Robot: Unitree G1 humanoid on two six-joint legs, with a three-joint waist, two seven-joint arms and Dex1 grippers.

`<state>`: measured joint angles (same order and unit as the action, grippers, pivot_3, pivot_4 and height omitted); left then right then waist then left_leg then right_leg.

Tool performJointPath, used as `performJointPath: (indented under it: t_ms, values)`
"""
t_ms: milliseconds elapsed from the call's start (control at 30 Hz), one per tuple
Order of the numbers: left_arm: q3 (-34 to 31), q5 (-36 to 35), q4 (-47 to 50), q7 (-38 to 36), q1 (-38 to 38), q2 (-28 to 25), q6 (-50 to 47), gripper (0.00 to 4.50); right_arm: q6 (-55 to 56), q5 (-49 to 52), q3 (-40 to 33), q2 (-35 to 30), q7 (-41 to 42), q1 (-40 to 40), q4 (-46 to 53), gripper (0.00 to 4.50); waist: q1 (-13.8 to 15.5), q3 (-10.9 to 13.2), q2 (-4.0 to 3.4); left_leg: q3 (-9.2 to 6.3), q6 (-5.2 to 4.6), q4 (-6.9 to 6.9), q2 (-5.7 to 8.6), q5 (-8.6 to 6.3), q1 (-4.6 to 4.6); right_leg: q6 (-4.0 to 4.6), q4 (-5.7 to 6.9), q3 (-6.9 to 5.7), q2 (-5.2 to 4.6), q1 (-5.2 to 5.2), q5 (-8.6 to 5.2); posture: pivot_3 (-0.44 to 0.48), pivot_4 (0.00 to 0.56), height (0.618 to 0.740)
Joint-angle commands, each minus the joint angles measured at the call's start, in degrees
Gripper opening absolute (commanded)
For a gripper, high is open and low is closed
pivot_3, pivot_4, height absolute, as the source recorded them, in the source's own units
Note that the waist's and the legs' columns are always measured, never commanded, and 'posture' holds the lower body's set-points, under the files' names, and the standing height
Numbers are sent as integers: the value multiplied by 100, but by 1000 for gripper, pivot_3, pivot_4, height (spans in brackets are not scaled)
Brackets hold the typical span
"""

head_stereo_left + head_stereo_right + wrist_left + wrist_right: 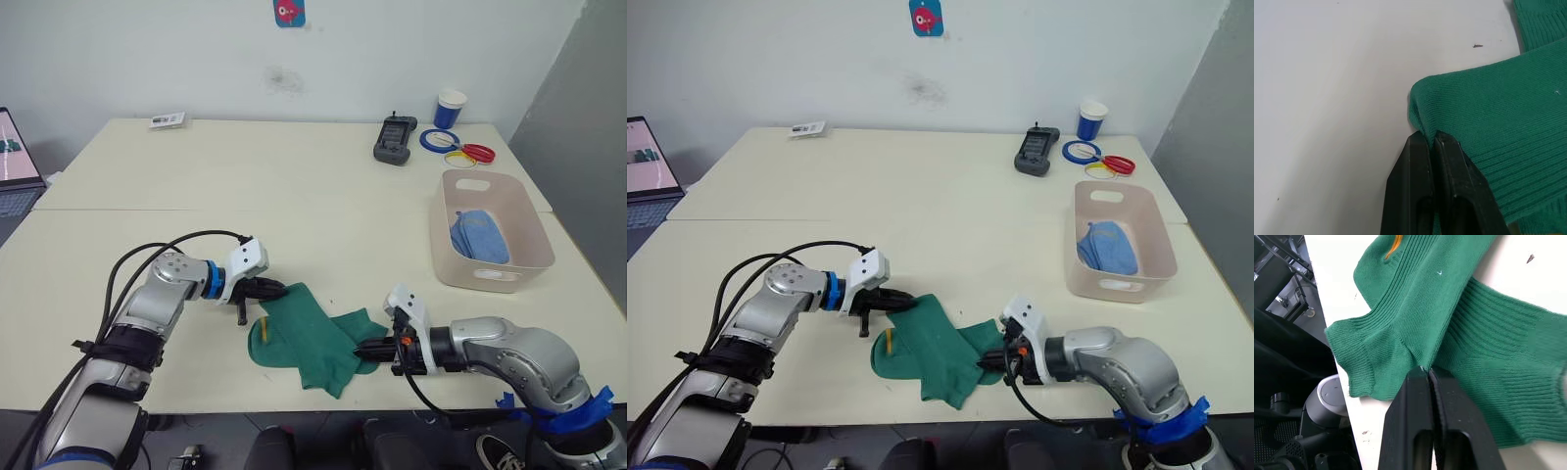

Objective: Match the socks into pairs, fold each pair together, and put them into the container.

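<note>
Both grippers pinch the green socks at the table's near edge.

The right gripper (370,346) is clamped on the green socks (309,338) at their right side, and the left gripper (277,290) is clamped on the upper sock's far left corner; the two socks lie overlapped on the table (294,196). Farther right, the container (509,279) holds a folded light blue pair (479,235). Beyond it stand a black handset (395,139), tape rings (460,147) and a blue cup (451,108).
</note>
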<state>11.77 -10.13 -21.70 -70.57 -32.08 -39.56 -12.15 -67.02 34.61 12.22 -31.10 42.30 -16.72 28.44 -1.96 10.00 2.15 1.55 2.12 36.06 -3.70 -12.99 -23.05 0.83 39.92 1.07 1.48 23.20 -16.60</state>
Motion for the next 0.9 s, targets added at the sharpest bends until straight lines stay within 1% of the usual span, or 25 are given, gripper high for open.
performJointPath:
  t_ms: [33,100,167,233,300,367,467,567,700,733,767,833,900]
  values:
    - [-400,-208,587,159,179,-122,-300,0,-53,279,-274,-88,106,-203,65,48,2,0,0,-1,0,0,-1,0,-1,0,0,-1,0,0,0,0,150,740]
    - [-613,-391,1182,319,421,-218,-778,0,-103,375,-378,-195,175,-396,7,48,-2,0,0,-2,0,0,-1,0,-2,0,-1,-1,-7,0,0,0,150,740]
    - [-864,-697,2123,495,805,-383,-1549,0,-283,608,-561,-357,304,-678,-41,48,-16,1,2,0,0,0,0,0,-2,0,-1,1,-12,1,0,0,150,740]
    - [-1083,-996,3151,735,1283,-578,-2364,0,-305,723,-590,-604,565,-954,-224,48,-24,2,3,-1,0,-1,1,0,-2,0,-1,3,-19,1,0,0,150,740]
    - [-1309,-1267,3994,1078,1708,-676,-3123,0,-179,654,-400,-890,913,-1193,-546,48,-16,2,3,-2,0,-3,2,0,2,-1,-4,3,-22,-1,0,0,150,740]
    - [-1490,-1405,4532,1497,1970,-652,-3709,0,82,445,-90,-1128,1244,-1347,-875,48,0,2,4,-3,0,-3,3,0,1,0,-4,2,-22,-1,-1,0,150,740]
    - [-1668,-1490,5167,2145,2366,-509,-4294,0,499,104,347,-1163,1580,-1583,-1496,48,9,3,5,-6,0,-2,3,0,3,0,-4,-4,-21,-3,-1,0,150,740]
    - [-1694,-1269,5406,2794,2771,-261,-4315,0,862,-219,681,-1030,1763,-1765,-2027,48,12,3,5,-5,0,-2,4,0,3,0,-3,1,-21,-3,-1,0,150,740]
    - [-1693,-1218,5553,3066,3195,-14,-3796,0,1036,-408,818,-924,1903,-1884,-2300,48,11,3,5,-7,0,-2,3,0,3,0,-4,6,-22,-1,0,0,150,740]
    - [-1693,-1256,5571,3068,3277,37,-3683,523,1049,-436,827,-904,1931,-1902,-2331,0,13,3,5,-7,0,-2,3,0,3,1,-4,6,-22,0,0,0,150,740]
    - [-1736,-1353,5623,3053,3380,78,-3675,742,1055,-455,834,-904,1964,-1905,-2329,0,15,3,5,-7,0,-2,3,0,3,1,-3,6,-23,-1,0,0,150,740]
    - [-1895,-1495,5609,3048,3455,100,-3695,1379,1073,-483,849,-927,2029,-1900,-2311,0,17,3,5,-6,0,-2,3,0,3,1,-4,6,-25,-1,0,0,150,740]
    - [-2102,-1704,5482,2865,3409,-51,-3745,1993,1071,-495,839,-930,2043,-1876,-2280,0,17,3,5,-6,0,-2,4,0,3,1,-3,4,-27,-1,0,0,150,740]
